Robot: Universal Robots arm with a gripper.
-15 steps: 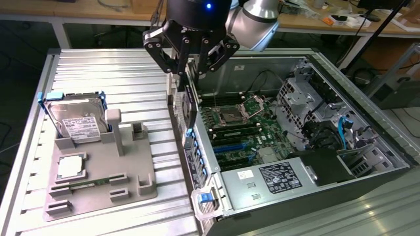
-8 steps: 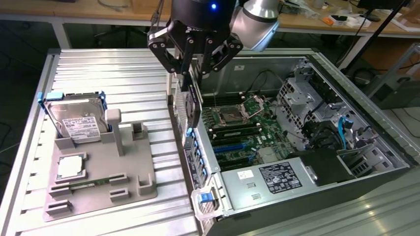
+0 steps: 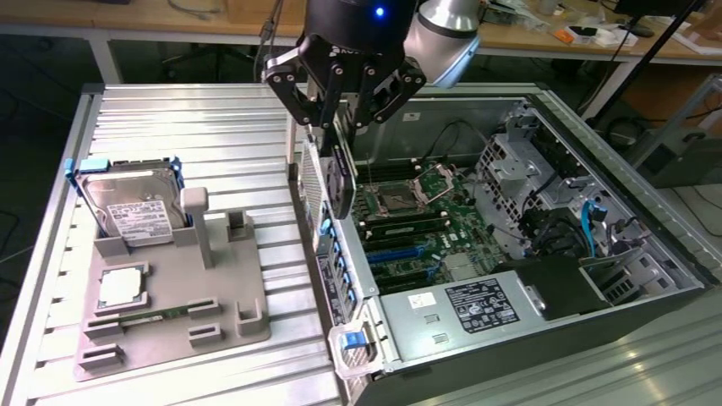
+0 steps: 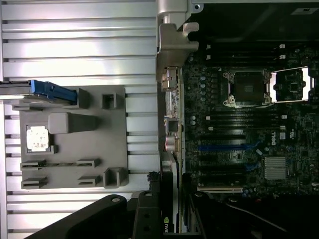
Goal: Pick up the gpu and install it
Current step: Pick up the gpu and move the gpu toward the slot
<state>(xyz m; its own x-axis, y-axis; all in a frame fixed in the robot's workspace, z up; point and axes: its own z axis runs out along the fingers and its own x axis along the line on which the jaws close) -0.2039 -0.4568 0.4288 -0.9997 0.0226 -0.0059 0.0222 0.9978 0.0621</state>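
One gpu (edge-on) in one end effector.

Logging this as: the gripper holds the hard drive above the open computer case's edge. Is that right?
No. The gripper holds the gpu, not the hard drive, which sits in the grey holder, as the exterior view shows. The rest stands.

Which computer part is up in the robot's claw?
The flat black graphics card, hanging on edge in the gripper at the open computer case. The silver hard drive, square processor chip and green memory stick sit in the grey holder.
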